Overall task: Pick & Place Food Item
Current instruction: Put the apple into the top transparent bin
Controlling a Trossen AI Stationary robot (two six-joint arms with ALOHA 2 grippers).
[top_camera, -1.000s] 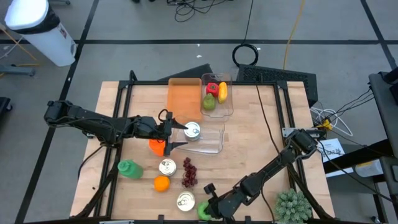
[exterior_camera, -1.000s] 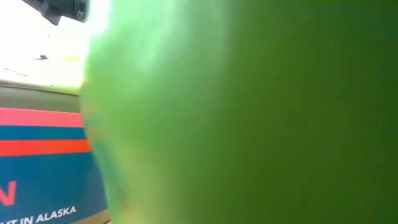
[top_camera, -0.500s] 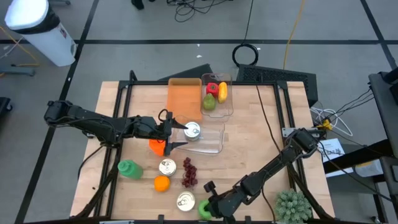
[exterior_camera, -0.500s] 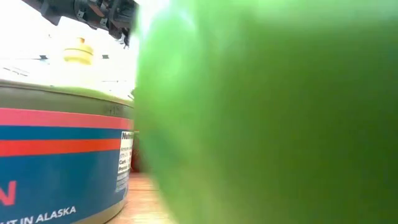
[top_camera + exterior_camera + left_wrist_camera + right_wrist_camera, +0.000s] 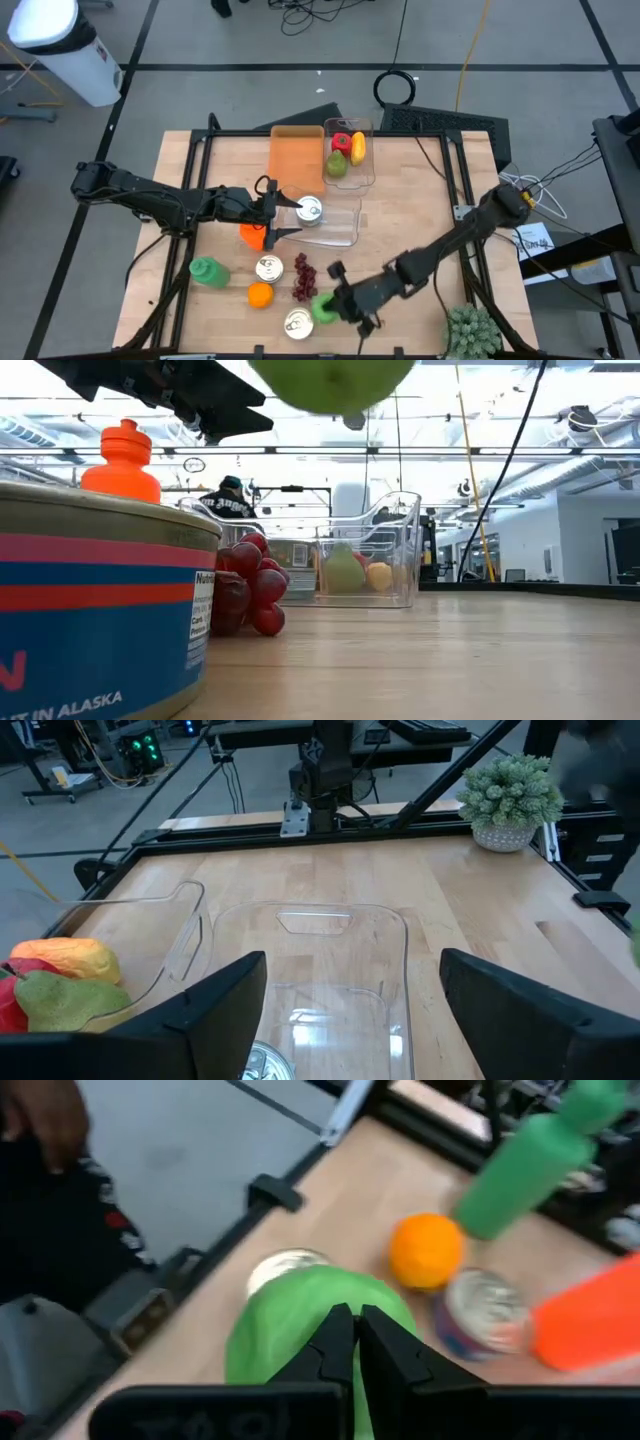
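one green apple (image 5: 322, 306) clamped in right tool (image 5: 333, 305), off table.

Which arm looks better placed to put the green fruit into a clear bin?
The right arm. Its gripper is already shut on the green fruit, lifted off the table. The left gripper sits open at the clear bin holding a can.
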